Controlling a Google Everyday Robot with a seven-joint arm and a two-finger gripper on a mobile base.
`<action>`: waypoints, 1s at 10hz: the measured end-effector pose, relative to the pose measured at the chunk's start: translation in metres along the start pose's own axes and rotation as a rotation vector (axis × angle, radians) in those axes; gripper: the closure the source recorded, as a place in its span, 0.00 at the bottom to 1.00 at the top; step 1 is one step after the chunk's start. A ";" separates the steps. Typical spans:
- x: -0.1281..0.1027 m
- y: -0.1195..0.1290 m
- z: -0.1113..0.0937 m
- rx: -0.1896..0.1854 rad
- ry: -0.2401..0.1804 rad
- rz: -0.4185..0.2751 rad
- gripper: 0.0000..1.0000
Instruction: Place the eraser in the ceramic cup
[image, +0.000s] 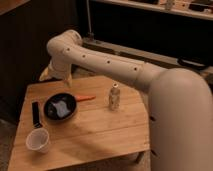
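Note:
The eraser (36, 114), a long flat black bar, lies on the left part of the wooden table (105, 132), just left of the black bowl (60, 107). The ceramic cup (38, 141), small and white, stands upright near the table's front left corner, in front of the eraser. My white arm reaches in from the right and bends down at the far left. My gripper (49, 75) hangs over the table's back left corner, behind the bowl and apart from both eraser and cup. It is partly hidden by the arm.
An orange stick (85, 97) lies right of the bowl. A small pale bottle (114, 97) stands near the table's middle. Something pale lies inside the bowl. Dark cabinets stand behind the table. My arm's large white body (180, 120) fills the right side.

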 end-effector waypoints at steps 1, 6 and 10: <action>0.010 -0.017 0.005 0.000 -0.001 -0.029 0.20; 0.024 -0.100 0.036 -0.020 -0.045 -0.305 0.20; -0.006 -0.124 0.089 -0.063 -0.128 -0.432 0.20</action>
